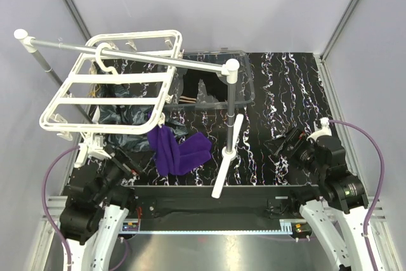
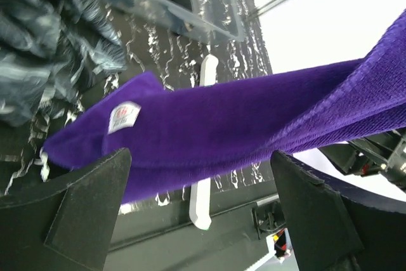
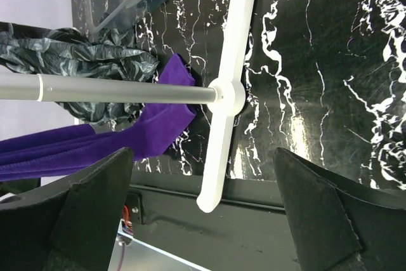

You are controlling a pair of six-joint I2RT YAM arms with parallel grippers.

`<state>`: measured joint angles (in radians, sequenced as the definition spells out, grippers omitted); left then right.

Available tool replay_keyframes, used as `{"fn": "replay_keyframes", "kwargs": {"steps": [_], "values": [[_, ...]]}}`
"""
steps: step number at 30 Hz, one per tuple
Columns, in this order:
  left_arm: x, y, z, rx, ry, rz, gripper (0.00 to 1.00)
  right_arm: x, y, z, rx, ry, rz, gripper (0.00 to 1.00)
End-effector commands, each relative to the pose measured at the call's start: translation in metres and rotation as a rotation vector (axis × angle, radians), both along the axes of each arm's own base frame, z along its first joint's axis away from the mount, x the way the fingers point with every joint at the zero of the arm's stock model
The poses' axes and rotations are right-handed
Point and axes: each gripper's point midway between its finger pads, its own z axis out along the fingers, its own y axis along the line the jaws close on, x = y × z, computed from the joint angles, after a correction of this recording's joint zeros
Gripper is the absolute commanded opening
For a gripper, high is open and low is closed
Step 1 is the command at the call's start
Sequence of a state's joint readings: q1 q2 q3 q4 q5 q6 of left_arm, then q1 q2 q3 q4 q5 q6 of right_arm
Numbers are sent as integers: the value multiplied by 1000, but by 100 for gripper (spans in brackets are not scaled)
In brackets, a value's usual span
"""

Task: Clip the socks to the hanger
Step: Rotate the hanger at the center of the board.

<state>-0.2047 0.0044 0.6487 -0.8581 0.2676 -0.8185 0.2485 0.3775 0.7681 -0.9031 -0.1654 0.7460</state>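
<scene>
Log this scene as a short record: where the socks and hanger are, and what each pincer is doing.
hanger: white grid frame, hooked on the silver rod stand, over the table's left side
purple sock: top end at the hanger's near corner, seemingly clipped; the rest drapes onto the table
dark plastic bag: heaped under the hanger
clear bin: behind the stand, contents unclear
left pincer: open, facing the purple sock, not gripping
right pincer: open, empty, facing the stand's foot

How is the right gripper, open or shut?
Open: the right gripper shows its fingers wide apart, with nothing held between them.
</scene>
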Motion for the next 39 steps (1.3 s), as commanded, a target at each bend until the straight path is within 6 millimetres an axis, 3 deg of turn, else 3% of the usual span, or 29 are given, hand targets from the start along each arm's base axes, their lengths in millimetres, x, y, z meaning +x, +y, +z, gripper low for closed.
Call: {"fn": "replay_keyframes", "kwargs": {"steps": [1, 6, 10, 12, 15, 16, 17, 20, 25, 33, 39], "values": [[-24, 9, 5, -36, 12, 38, 99, -1, -6, 0, -62, -2, 9, 100], [-38, -19, 22, -2, -74, -185, 99, -21, 25, 24, -3, -151, 252, 100], [-40, -20, 22, -2, -82, -196, 99, -39, 48, 44, 46, -250, 451, 100], [-39, -19, 18, 8, -62, -192, 98, -42, 55, 43, 45, -218, 534, 100], [-39, -20, 13, 27, -41, -205, 96, -40, 52, 53, -15, -220, 550, 99], [-38, -20, 10, 36, -38, -207, 96, -40, 49, 69, -36, -258, 546, 98], [-34, -21, 7, 39, -6, -209, 95, -37, 49, 70, -42, -240, 545, 98], [-29, -23, 0, 39, 25, -217, 93, -37, 61, 92, 13, -250, 612, 94], [-25, -26, -8, 29, 55, -228, 91, -45, 57, 120, -1, -303, 596, 93], [-15, -32, -21, 18, 89, -247, 91, -60, 71, 122, 93, -229, 715, 91], [-11, -35, -23, 2, 92, -257, 90, -45, 82, 89, 33, -124, 777, 91]]}}
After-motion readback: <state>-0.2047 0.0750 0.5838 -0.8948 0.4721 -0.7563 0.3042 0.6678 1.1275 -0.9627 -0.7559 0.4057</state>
